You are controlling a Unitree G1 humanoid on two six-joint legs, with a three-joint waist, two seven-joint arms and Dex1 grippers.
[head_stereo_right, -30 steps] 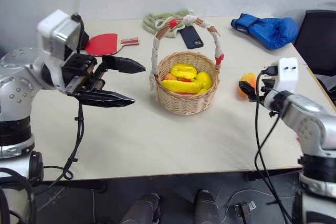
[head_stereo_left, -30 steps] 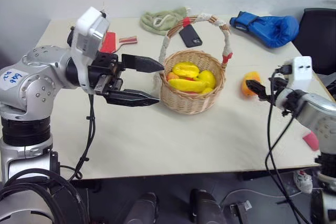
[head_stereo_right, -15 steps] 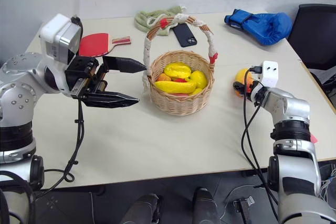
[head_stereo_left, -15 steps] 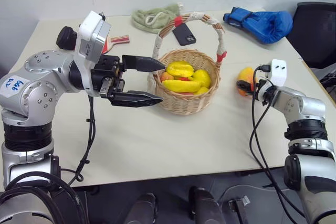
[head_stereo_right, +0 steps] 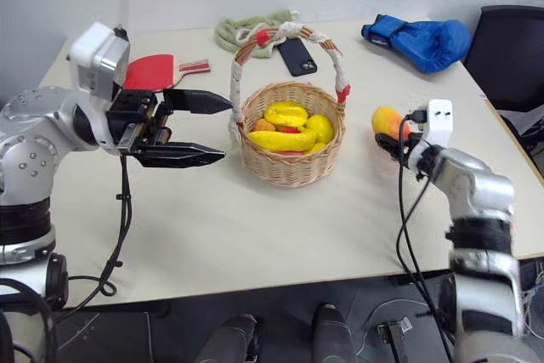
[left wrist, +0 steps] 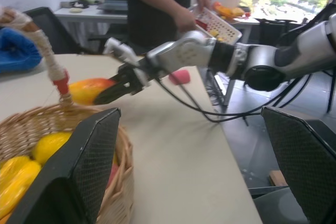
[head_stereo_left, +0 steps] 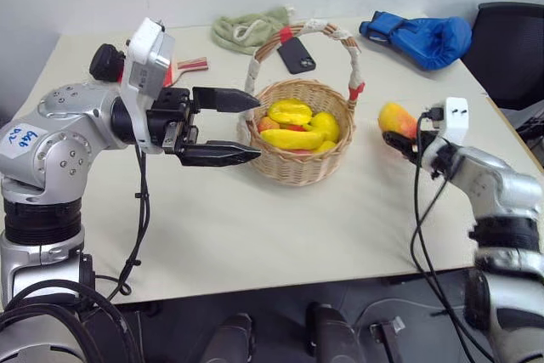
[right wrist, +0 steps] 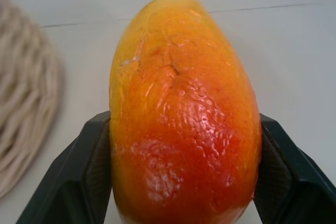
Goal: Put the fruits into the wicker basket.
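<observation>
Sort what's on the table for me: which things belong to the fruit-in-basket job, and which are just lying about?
Job:
- mango, gripped between the right gripper fingers
- basket
- banana and small fruits, in the basket

Lying about:
- boxing glove
- phone
- green cloth
- table tennis bat
- pink object

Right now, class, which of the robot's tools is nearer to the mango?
Right. The right tool has the mango between its fingers, on the basket's right side. The left tool hangs open on the far side of the wicker basket.
</observation>
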